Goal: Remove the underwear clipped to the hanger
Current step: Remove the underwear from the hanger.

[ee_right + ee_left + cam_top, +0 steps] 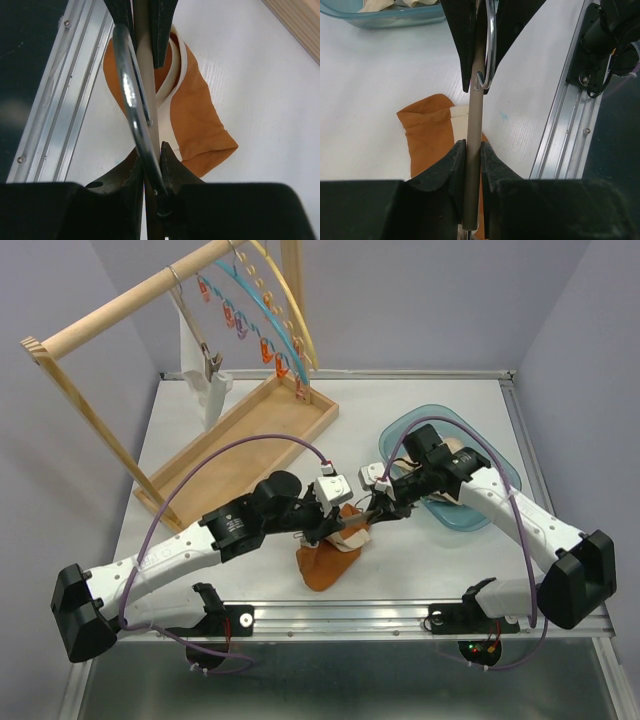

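White underwear (212, 390) hanging clipped shows only from above.

Underwear (322, 565) below hanger (475, 125), left of tub (466, 521)

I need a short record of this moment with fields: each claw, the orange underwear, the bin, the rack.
left claw: shut on the hanger
right claw: shut on the same hanger, beside its metal hook
orange underwear: under the hanger; clips not visible
blue bin: holds cream cloth
wooden rack: one white garment hanging
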